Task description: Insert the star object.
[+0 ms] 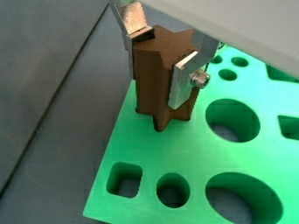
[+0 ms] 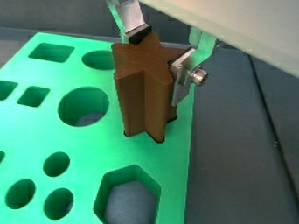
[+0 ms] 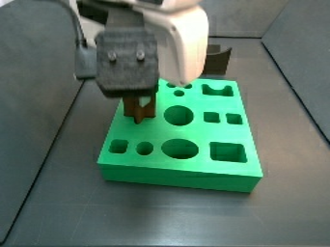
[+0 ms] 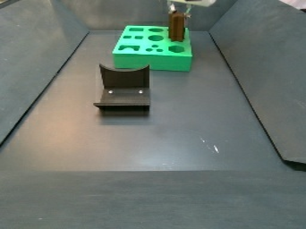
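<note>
The star object (image 1: 160, 83) is a dark-brown ridged peg with a star-shaped top, held upright. It also shows in the other wrist view (image 2: 142, 92). My gripper (image 1: 163, 48) is shut on it, one silver finger (image 2: 181, 74) on each side. The peg's lower end meets the top of the green holed block (image 1: 176, 166) near the block's edge, at a star-shaped hole. In a side view the peg (image 3: 138, 108) stands at the block's (image 3: 180, 154) left side under the gripper (image 3: 129, 58). In the other side view the peg (image 4: 177, 22) stands on the block (image 4: 153, 46) at the far end.
The block has several round, square and hexagonal holes (image 2: 82, 105). The dark fixture (image 4: 122, 88) with a curved notch stands on the grey floor in front of the block. Grey walls (image 4: 36, 54) enclose the floor.
</note>
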